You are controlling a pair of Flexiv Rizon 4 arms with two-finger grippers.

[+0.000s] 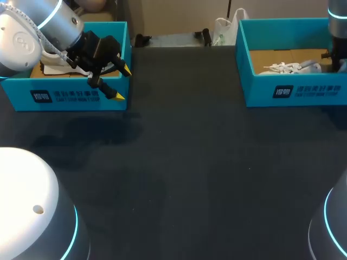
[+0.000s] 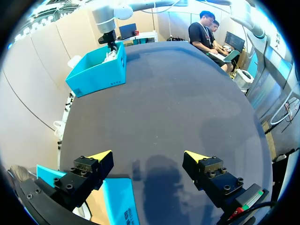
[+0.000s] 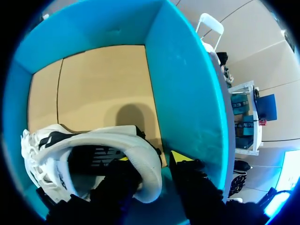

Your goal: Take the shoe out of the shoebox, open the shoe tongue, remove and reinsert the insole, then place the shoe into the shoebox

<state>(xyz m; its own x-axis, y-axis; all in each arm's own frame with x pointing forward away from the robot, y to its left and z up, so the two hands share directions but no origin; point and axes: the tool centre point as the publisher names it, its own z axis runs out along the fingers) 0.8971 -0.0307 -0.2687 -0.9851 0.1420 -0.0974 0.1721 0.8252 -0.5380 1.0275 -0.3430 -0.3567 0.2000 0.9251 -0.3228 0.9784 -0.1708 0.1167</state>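
- The shoebox (image 1: 293, 92) stands on the right side of the dark table (image 1: 190, 179).
- The white shoe (image 1: 287, 68) lies inside it.
- The left gripper (image 1: 123, 85) hangs wide apart by the other blue box (image 1: 76, 97).
- The right gripper (image 3: 152, 158) is at the shoe's heel. It is not squeezing.

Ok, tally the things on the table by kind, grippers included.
Teal shoeboxes: 2
White shoe: 1
Grippers: 2, left gripper and right gripper
Total: 5
Not counted: a white thing in the left shoebox, too hidden to name.
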